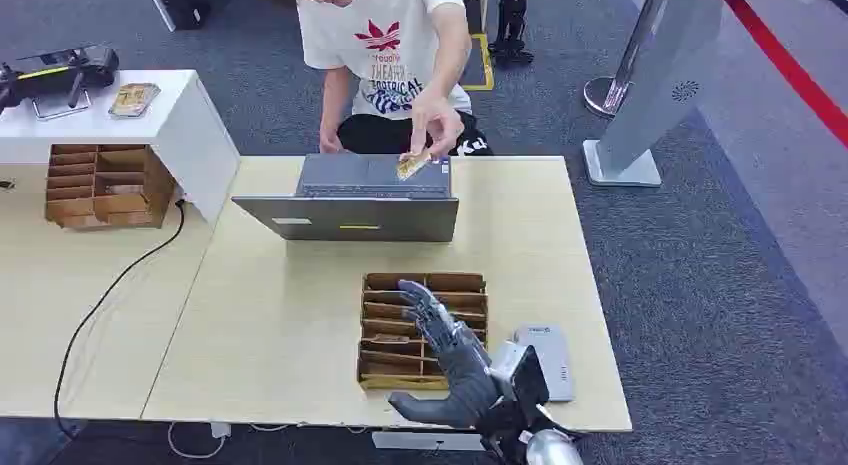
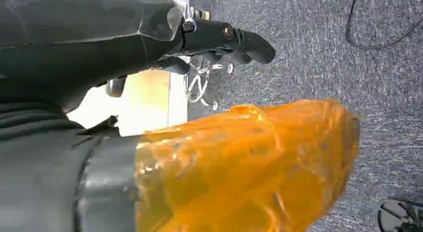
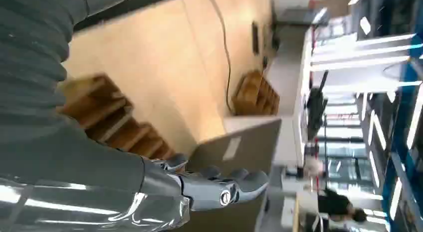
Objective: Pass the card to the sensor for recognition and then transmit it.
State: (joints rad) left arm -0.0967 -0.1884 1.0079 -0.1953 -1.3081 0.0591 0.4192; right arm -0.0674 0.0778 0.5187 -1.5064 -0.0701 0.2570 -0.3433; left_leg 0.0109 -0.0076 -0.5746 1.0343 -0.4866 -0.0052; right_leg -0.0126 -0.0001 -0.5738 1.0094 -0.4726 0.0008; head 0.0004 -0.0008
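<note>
My right hand hovers over the near card rack, fingers spread and holding nothing, free after a pass, I judge. The card sits far off in the person's hand, over the laptop. The sensor lies just right of the rack. My left hand hangs off the surface, fingers loosely apart, empty.

The person's white T-shirt carries a red trefoil logo on the chest and, below it, dark print in which a word starting "THEAT" and, below it, one ending in "TRICAL" can be made out; the remaining lines are too small to read.
</note>
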